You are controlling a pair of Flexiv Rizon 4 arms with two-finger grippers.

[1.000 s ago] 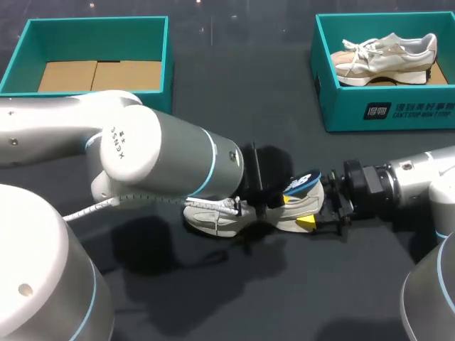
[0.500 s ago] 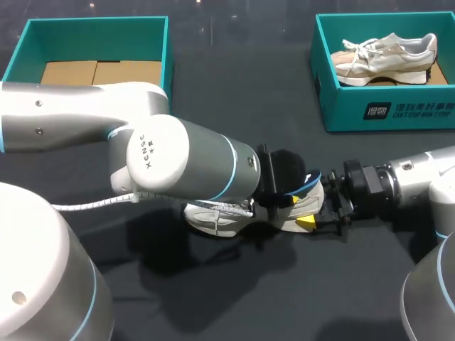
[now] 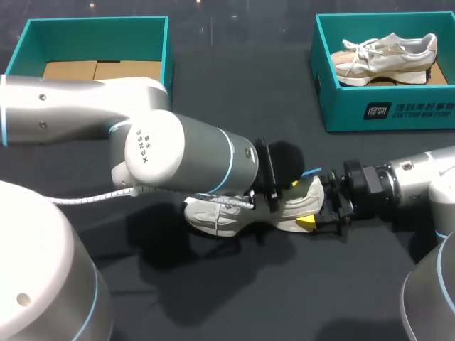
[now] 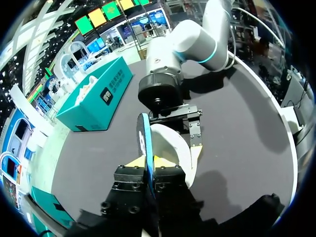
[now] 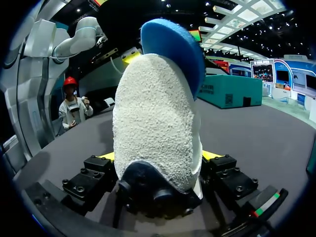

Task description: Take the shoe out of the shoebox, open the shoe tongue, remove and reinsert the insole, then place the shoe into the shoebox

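Left gripper: clenched on the blue insole, one yellow tip pressed to each face. The insole stands on edge, its free end rising above the heel opening of the shoe.

Right gripper: clamped on the heel of the shoe, one yellow-tipped finger on either side. The pebbled white back of the heel faces this wrist's camera.

Shoe: pale trainer on the black table, about mid-table. Its toe points to the left edge and its heel to the right edge.

Shoebox, left: teal, open, at the far left corner, with a brown cardboard base showing inside. It is well apart from the shoe.

Shoebox, right: teal, open, at the far right corner. It holds a second trainer lying on its side.

Obstruction: in the head view the left arm's broad wrist overhangs the shoe's lacing and tongue and hides the shoe's middle. Only the toe and heel show past it.

Left arm: enters from the table's left edge and bends across the middle, with its wrist above the shoe and its fingers toward the heel.

Right arm: enters from the right edge, low and nearly level with the table, with its fingers toward the left edge. The two grippers face each other, just beside one another.
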